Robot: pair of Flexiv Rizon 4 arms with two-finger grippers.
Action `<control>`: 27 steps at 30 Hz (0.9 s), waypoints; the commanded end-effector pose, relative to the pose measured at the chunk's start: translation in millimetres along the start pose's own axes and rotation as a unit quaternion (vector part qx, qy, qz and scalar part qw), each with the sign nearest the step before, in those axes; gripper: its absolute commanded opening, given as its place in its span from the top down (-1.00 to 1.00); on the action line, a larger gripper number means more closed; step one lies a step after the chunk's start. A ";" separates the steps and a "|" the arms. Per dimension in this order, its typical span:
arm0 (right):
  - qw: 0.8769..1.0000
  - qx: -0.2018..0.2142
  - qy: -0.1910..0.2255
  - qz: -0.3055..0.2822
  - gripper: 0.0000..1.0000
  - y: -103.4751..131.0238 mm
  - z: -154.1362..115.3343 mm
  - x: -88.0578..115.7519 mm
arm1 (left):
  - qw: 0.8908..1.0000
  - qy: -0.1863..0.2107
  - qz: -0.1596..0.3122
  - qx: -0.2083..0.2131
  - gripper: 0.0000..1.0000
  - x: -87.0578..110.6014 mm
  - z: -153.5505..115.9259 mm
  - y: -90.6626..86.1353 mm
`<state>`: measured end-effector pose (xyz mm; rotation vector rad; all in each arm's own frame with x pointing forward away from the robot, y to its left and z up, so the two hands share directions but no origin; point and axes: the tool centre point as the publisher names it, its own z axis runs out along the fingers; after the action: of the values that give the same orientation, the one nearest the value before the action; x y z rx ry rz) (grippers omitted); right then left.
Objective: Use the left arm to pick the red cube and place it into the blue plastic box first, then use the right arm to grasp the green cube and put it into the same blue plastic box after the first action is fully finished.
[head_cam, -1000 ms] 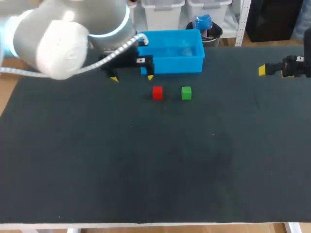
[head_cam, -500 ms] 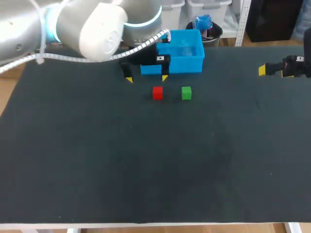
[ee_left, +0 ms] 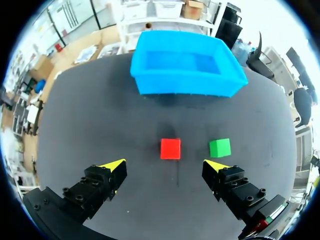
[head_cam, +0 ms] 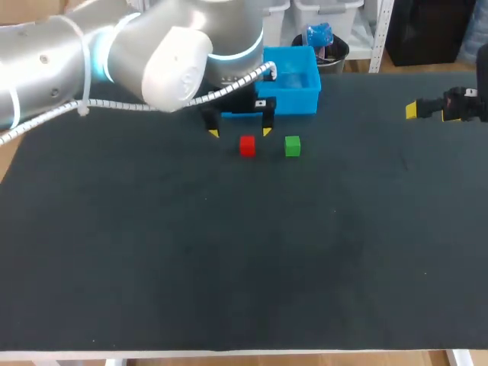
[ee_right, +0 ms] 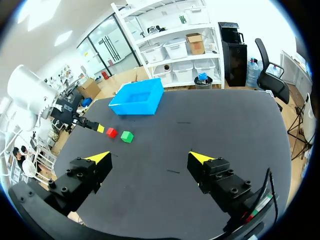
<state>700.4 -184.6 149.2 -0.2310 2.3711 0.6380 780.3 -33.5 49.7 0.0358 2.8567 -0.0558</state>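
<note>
My left gripper [ee_left: 165, 165] hangs above the worktop [head_cam: 229, 267] with its two yellow-tipped fingers spread wide and nothing between them. Just ahead of the tips, and close to midway between their lines, the red cube [ee_left: 170, 148] sits flat on the dark surface, square to my fingers as far as I can tell. I have no hold of it yet, so I judge the first step to be in hand: the approach to the red cube, with the grasp itself not begun.

Just beside the red cube, toward my right finger, lies the green cube [ee_left: 219, 148]. The two are apart, with a clear gap between them. That gap matters for the next move. I need to come straight down so the red cube ends up between the fingers, with my right finger landing in the gap and not on the green cube. Then I close from both sides and lift.

Beyond both cubes stands the blue plastic box [ee_left: 185, 82], open at the top, with neither cube inside it. Once lifted, the red cube has only a short carry forward over the box's near wall.

Off at the far right edge of the worktop, well apart from all this, my right gripper [ee_right: 150, 159] is also wide open and empty. Its turn with the green cube comes only after the red cube is in the box.
</note>
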 end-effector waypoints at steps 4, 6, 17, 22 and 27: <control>1.000 0.000 0.000 0.000 -1.00 0.0 -0.4 0.1 | 1.000 -0.006 0.000 0.002 -1.00 -4.2 24.1 -3.5; 1.000 0.000 0.000 0.000 -1.00 0.0 -0.4 0.1 | 1.000 -0.003 -0.001 0.000 -1.00 -3.7 30.6 -5.7; 1.000 0.000 0.000 0.000 -1.00 0.0 -0.4 0.1 | 1.000 0.002 0.003 -0.015 -1.00 -1.5 52.4 -17.6; 1.000 0.000 0.000 0.000 -1.00 0.0 -0.4 0.1 | 1.000 0.002 0.001 -0.014 -1.00 -5.0 55.2 -14.4; 1.000 0.000 0.000 0.000 -1.00 0.0 -0.4 0.1 | 1.000 0.002 -0.004 -0.013 -1.00 -8.3 55.8 -9.2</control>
<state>700.4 -184.6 149.2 -0.2310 2.3711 0.6380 800.4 -46.6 -1.5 0.0185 2.8560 -0.0190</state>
